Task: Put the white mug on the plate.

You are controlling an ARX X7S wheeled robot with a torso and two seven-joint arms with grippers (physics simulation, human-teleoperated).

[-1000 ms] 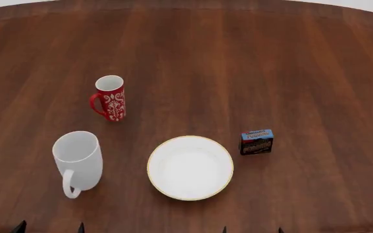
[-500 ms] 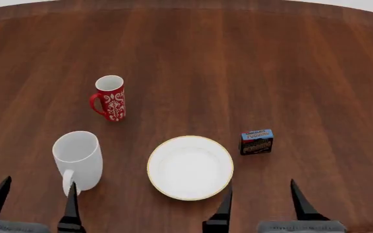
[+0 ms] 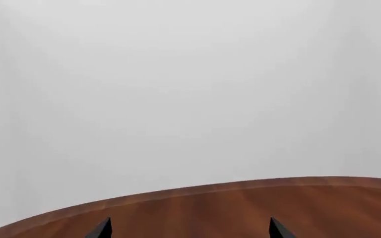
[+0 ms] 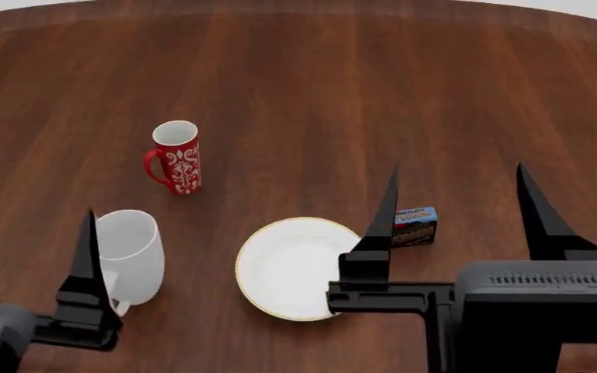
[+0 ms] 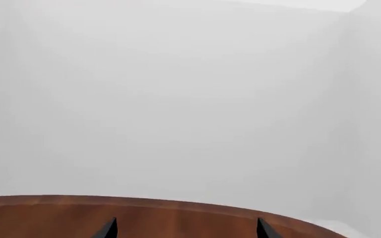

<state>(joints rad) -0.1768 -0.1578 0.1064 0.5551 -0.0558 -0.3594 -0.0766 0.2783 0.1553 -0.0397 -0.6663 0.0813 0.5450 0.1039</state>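
The small box [image 4: 415, 225] just beyond the right gripper [image 4: 455, 186] carries printed lettering, but it is too small and blurred to read.

Setting: a simulated tabletop scene resembling a home dining area. Evidence: a round dark wooden table [image 4: 382, 93] carrying household tableware, namely a plate [image 4: 277, 268] just left of the right gripper [image 4: 456, 198] and a red patterned mug [image 4: 177, 158] beyond it. Plain pale, featureless walls surround the table.
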